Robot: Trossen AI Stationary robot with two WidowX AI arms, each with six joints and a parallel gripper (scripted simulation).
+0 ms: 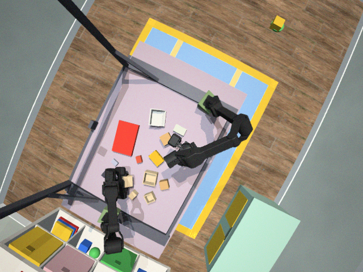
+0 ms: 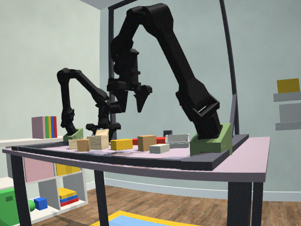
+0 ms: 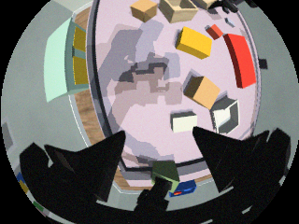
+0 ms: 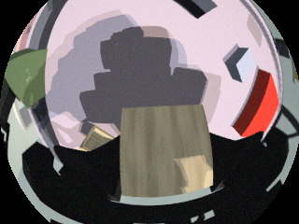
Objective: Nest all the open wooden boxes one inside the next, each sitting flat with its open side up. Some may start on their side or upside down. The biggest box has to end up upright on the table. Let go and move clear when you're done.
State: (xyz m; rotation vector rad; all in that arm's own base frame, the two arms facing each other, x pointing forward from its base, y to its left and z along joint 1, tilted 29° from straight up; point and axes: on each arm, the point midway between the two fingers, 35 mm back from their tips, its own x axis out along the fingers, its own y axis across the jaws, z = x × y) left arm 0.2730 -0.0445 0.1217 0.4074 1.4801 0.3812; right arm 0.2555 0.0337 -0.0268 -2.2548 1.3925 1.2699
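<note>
Open air above larger open-topped wooden box; tan block, yellow block obstruct side approaches.

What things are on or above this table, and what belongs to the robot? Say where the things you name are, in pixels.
Larger open wooden box (image 1: 150,183) (image 2: 97,143) (image 3: 179,15): one, pale, upright
Smaller open wooden box (image 1: 150,201) (image 2: 72,144): one, pale, beside it
Smallest wooden box (image 1: 133,194) (image 4: 98,137): one, pale, near both
Gripped wooden box (image 1: 128,181) (image 2: 102,133) (image 4: 159,154): one, pale, raised
Rectangular blocks: two tan, one yellow, white, black, pale blue, small red; scattered
Flat red slab (image 1: 126,137) (image 3: 241,61) (image 4: 263,109): one, beyond yellow
Open white tray (image 1: 157,125) (image 2: 177,145): one, near slab
Left tool (image 1: 173,151) (image 2: 131,111) (image 3: 159,133): one, black, open
Right tool (image 1: 125,182) (image 2: 102,136) (image 4: 164,135): one, black, gripping
</note>
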